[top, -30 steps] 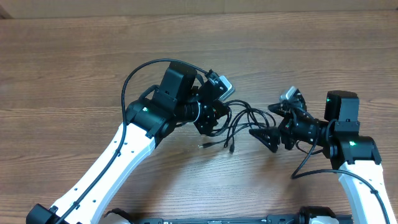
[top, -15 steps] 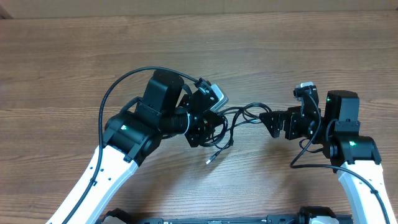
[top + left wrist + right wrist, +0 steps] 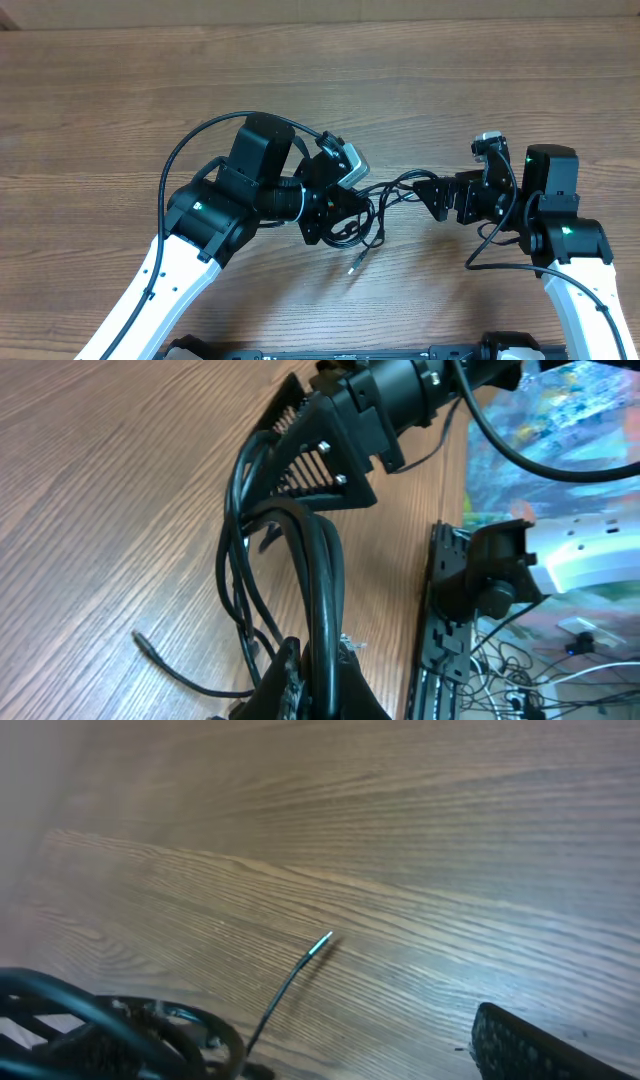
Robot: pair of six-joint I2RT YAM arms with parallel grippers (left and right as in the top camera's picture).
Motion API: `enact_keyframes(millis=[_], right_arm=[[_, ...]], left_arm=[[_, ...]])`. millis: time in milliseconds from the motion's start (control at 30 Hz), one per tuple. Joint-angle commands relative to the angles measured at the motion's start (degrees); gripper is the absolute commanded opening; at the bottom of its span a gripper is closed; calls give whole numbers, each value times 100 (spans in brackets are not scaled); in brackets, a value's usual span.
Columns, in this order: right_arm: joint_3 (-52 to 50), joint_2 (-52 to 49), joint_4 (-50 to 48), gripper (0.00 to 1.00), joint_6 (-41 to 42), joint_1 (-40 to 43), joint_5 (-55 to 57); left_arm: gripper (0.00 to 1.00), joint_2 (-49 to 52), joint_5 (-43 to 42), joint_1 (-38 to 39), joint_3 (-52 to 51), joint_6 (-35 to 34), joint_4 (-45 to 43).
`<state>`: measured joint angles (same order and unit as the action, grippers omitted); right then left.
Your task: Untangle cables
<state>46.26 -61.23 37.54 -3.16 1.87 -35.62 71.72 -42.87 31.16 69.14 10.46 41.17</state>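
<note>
The thin black cables (image 3: 395,186) hang in a tangled bundle between my two grippers above the wooden table (image 3: 120,90). My left gripper (image 3: 340,214) is shut on the bundle; in the left wrist view the cables (image 3: 236,560) run up out of its fingers (image 3: 285,685). The strands loop up against a ribbed black finger (image 3: 320,455) of my right gripper (image 3: 437,195), which stands wide open at the bundle's right end. One loose plug end (image 3: 355,265) dangles toward the table. The right wrist view shows another cable end (image 3: 322,942) and one finger (image 3: 540,1045).
A black rail (image 3: 360,352) runs along the table's near edge between the arm bases. Thick black arm wiring (image 3: 200,135) arcs over the left arm, and more loops beside the right arm (image 3: 490,255). Off the table's edge lie a power strip and clutter (image 3: 590,550).
My left gripper has pulled back toward me with the bundle, drawing the cables out. The right gripper turned. The loose plug end swung slightly right and nearer.
</note>
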Motion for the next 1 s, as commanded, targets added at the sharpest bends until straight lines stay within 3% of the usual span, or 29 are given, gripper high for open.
enact_keyframes(millis=[0,267,600,867,967], right_arm=[[31,111,-24,100,24,13,-181],[31,111,-142,100,173,13,-120],[31,81,315,100,800,13,1818],[31,-203,520,100,918,13,2299],[31,-372,505,100,918,13,2297]], left_arm=[[4,-166,-328,61,83,90,7],[4,-166,-310,490,81,133,151],[4,-190,-380,487,85,133,31],[4,-723,-409,474,90,323,-398],[4,-1032,151,402,90,378,-433]])
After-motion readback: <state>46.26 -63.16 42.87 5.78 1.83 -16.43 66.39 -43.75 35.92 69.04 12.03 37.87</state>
